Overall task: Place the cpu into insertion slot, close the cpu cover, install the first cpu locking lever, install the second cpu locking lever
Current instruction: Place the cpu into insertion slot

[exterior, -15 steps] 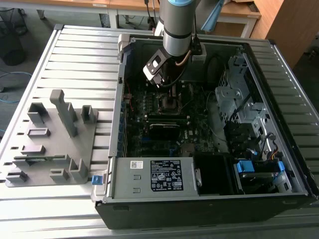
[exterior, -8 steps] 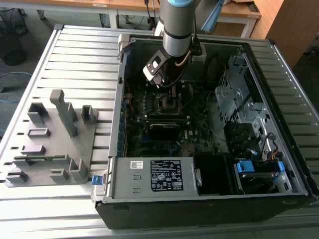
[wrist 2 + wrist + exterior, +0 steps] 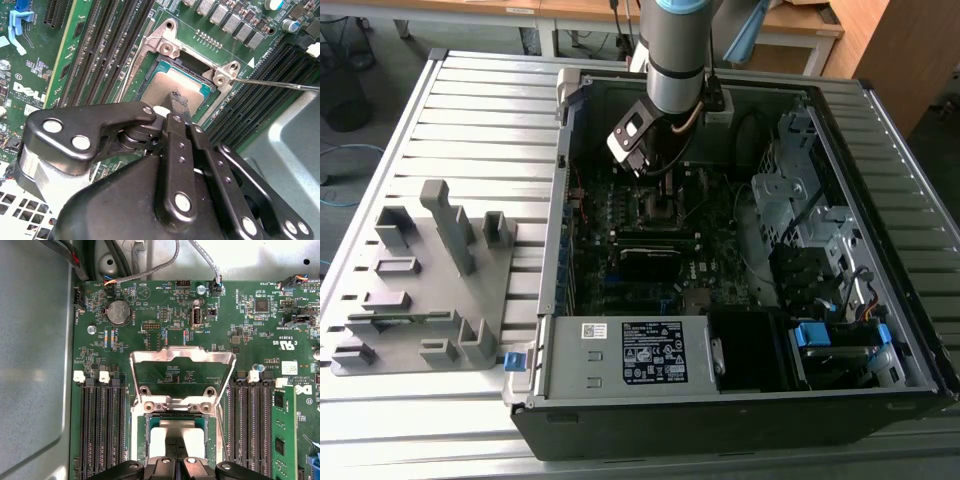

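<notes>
The flat silver-grey square cpu (image 3: 162, 85) lies in the black square insertion slot (image 3: 175, 59). The black gripper (image 3: 177, 102), fingers narrow and empty, hovers just above. The silvery frame-shaped cpu cover (image 3: 182, 355) stands open, and both levers are unlatched.

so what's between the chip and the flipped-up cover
A silver hinge bracket with screws, seen in the first wrist view. The chip lies on one side of it, the raised cover on the other.

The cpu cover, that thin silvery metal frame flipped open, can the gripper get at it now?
Probably yes. The cpu cover stands open just past the grey square cpu under the black gripper, with only the silver hinge bracket between them; the long black memory slots sit off to the sides.
</notes>
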You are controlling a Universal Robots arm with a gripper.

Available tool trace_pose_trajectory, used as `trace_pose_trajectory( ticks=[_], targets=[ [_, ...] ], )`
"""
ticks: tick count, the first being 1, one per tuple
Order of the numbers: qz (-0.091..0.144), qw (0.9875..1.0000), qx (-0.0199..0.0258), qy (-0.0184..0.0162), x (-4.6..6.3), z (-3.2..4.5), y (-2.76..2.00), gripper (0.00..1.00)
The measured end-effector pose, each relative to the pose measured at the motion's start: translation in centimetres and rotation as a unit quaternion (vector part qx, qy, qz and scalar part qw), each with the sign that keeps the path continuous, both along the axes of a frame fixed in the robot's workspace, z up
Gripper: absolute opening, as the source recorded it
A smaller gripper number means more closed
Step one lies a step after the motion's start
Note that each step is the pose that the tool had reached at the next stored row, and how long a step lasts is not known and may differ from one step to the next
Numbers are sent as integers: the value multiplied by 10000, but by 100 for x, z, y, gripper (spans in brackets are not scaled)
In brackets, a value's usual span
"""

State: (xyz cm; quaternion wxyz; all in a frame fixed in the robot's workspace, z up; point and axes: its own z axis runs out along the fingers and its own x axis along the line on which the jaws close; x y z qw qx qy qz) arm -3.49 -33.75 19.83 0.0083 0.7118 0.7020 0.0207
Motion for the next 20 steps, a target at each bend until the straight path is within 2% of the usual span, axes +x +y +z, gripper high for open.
trace_pose_trajectory(
  ticks=[9, 20],
  targets=[
    [0, 10000, 12, -7, 2, 16, 4, 11],
    [0, 10000, 1, 0, 0, 245, 0, 11]
  ],
)
